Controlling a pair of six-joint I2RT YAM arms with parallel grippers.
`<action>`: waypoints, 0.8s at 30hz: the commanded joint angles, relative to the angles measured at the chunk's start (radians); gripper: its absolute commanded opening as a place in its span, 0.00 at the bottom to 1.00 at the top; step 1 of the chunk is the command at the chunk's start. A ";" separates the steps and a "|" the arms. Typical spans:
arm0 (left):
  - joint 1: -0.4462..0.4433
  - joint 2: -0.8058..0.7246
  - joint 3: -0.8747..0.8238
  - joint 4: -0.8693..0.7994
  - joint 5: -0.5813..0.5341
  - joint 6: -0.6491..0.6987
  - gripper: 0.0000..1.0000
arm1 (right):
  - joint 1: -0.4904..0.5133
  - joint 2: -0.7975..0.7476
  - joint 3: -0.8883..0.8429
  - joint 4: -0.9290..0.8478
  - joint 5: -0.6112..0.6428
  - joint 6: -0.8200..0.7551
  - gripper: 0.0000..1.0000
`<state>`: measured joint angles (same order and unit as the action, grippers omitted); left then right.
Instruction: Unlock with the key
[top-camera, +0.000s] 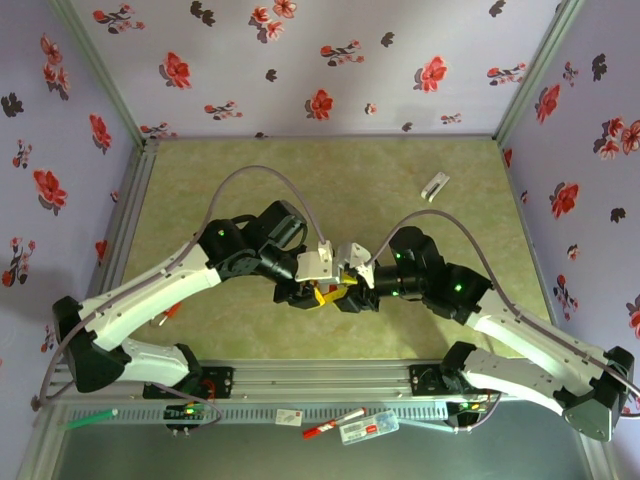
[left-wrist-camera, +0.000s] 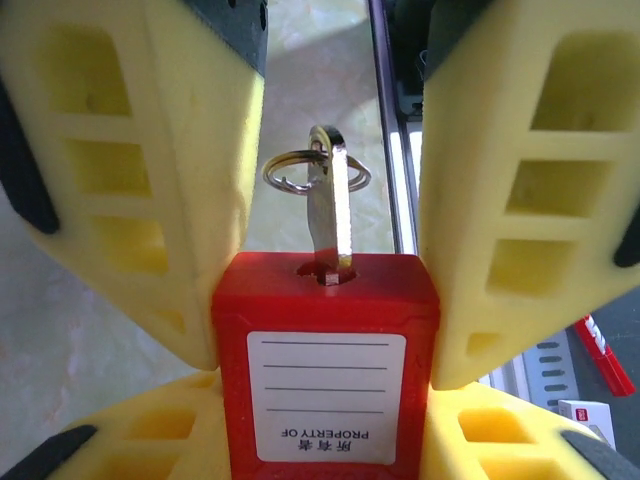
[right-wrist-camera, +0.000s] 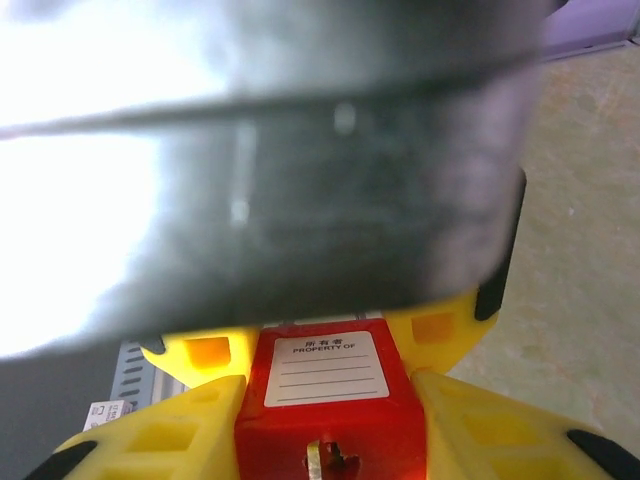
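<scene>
Where the two arms meet over the middle of the desk (top-camera: 390, 180), a red padlock (left-wrist-camera: 325, 310) hangs between them, clear of the mottled, olive-green surface. The padlock is a smooth, glossy plastic block with rounded corners. On its face is a white rectangular label (left-wrist-camera: 325, 395) with thin ruled lines and "PROPERTY OF" printed on it.

The left fingers (left-wrist-camera: 120, 440) are moulded yellow plastic with hollow rectangular cells and dark pieces on the outer sides. They are clenched on the lower part of the padlock's body, one on each side.

The key (left-wrist-camera: 330, 210) stands upright in the keyhole on the padlock's end face. It is a thin, flat strip of bright grey metal with a small rounded head, and a wire split ring (left-wrist-camera: 300, 172) is threaded through the head.

The right fingers (left-wrist-camera: 160, 200) have the same yellow ribbed build. They reach in from the opposite end, one on each side of the key, with an open gap between each inner face and the metal. Their tips are at the padlock's upper corners; they are closing on the red body and the key stands free between them.

In the right wrist view the padlock's keyed end sits low between those fingers, under a blurred dark housing.

Well away on the far right of the desk lies a small white clip (top-camera: 435, 186), flat and rectangular.
</scene>
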<state>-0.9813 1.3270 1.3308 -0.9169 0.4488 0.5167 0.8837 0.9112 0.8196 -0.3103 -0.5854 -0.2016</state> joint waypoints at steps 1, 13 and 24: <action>0.006 0.001 0.028 0.019 0.026 0.024 0.00 | 0.002 0.006 0.000 -0.006 -0.036 0.007 0.32; 0.039 -0.082 -0.059 0.155 -0.049 -0.065 0.83 | 0.006 0.009 0.013 -0.045 -0.045 0.050 0.00; 0.153 -0.453 -0.421 0.536 -0.144 -0.541 1.00 | 0.000 0.045 0.156 -0.333 0.071 -0.136 0.00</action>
<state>-0.8330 0.9123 0.9672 -0.5255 0.3382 0.1486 0.8837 0.9535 0.8997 -0.5480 -0.5518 -0.2550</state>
